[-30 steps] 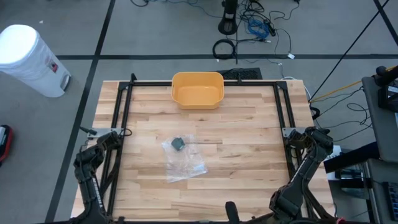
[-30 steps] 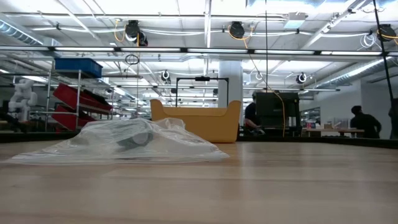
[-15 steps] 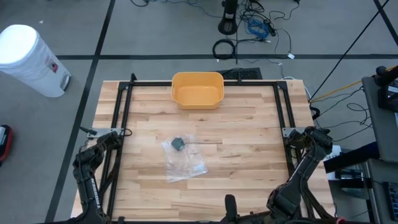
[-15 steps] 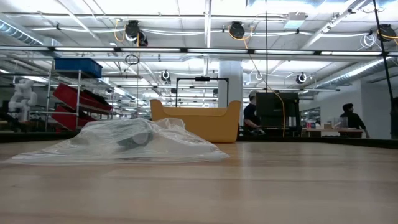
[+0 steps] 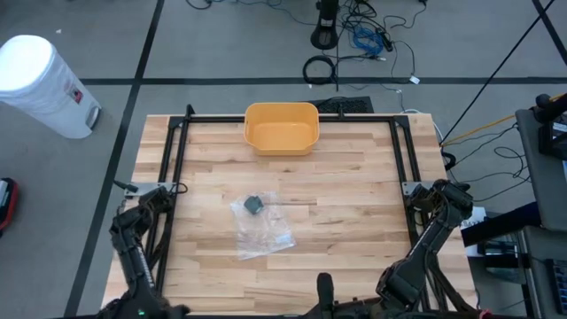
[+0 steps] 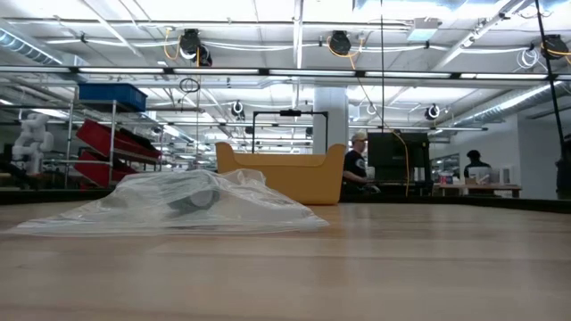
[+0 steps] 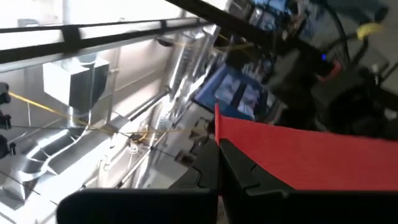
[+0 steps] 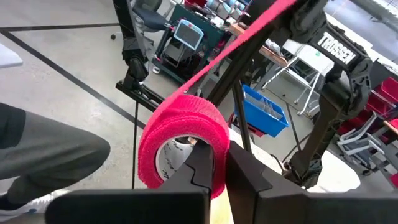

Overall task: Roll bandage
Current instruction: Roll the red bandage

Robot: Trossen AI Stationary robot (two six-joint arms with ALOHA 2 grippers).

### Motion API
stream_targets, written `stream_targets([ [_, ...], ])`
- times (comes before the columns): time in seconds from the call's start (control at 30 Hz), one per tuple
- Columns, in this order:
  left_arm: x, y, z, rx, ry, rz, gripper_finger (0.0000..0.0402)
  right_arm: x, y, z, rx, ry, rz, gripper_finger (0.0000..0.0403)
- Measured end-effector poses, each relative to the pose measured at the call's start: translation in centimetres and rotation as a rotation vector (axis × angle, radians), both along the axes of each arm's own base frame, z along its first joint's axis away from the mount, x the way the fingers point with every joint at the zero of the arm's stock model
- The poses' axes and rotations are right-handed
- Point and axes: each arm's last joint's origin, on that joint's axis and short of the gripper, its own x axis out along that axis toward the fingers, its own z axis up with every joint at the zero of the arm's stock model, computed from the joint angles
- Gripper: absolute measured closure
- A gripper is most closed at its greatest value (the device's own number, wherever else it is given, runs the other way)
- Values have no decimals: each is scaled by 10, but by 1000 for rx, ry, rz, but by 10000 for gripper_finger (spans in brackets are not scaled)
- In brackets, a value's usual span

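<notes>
My right jaws [image 8: 211, 163] are closed on the pink bandage roll [image 8: 180, 134], and its loose strip [image 7: 311, 155] runs taut across to my left jaws [image 7: 219, 163], clamped on the other end. Both hang off the near edge of the tabletop [image 5: 354, 221], long axis spanning arm to arm. The yellow bin [image 5: 281, 127] looks empty; a clear bag [image 5: 260, 228] holds a dark item.

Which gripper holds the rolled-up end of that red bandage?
The right gripper: it pinches the bandage roll. The left gripper grips only the flat bandage strip.
</notes>
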Motion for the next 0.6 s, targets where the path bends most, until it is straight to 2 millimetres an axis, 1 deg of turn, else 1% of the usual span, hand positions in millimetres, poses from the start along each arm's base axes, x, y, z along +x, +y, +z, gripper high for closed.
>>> stream_targets([
  [0.1, 8, 1, -5, 22, 21, 19, 401, -3, 3, 0, -5, -1, 10, 385],
  [0.23, 9, 4, -3, 5, 11, 25, 402, -12, 11, 1, -50, -17, 41, 385],
  [0.3, 11, 6, -3, 6, 12, 32, 401, -17, 14, 1, -67, -28, 30, 385],
  [0.43, 17, 9, -4, -12, 12, 40, 401, -25, 19, 7, -104, -80, -4, 385],
  [0.6, 27, 15, -5, -14, 24, 64, 401, -32, 25, 11, -141, -123, 22, 385],
])
